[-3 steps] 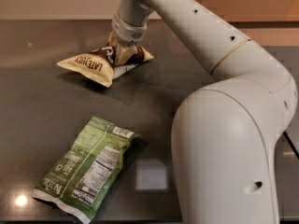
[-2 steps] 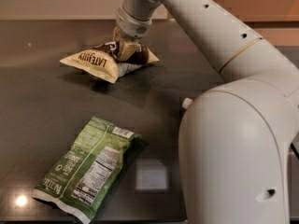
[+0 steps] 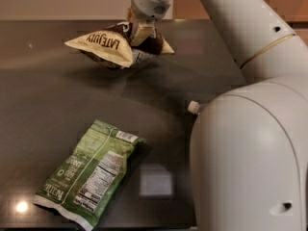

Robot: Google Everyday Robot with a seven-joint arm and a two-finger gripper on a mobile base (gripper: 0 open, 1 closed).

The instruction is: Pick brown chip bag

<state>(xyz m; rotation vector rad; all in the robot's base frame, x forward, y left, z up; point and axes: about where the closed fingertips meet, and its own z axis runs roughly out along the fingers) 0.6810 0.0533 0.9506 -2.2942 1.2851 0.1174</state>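
The brown chip bag (image 3: pixel 113 46), crinkled, with cream ends and a dark brown centre, hangs lifted above the dark table (image 3: pixel 57 105) at the upper middle, with its shadow on the surface below. My gripper (image 3: pixel 138 32) comes down from the top and is shut on the bag's right part. The bag tilts, its cream end with brown print pointing left.
A green chip bag (image 3: pixel 89 177) with a white nutrition label lies flat at the lower left. A white bottle cap (image 3: pixel 193 107) peeks out beside my white arm (image 3: pixel 250 148), which fills the right side. A bright glare spot (image 3: pixel 21 206) shows at the lower left corner.
The gripper has risen with the brown chip bag in it; the bag has left the table and now hangs above it. The green bag has not moved.
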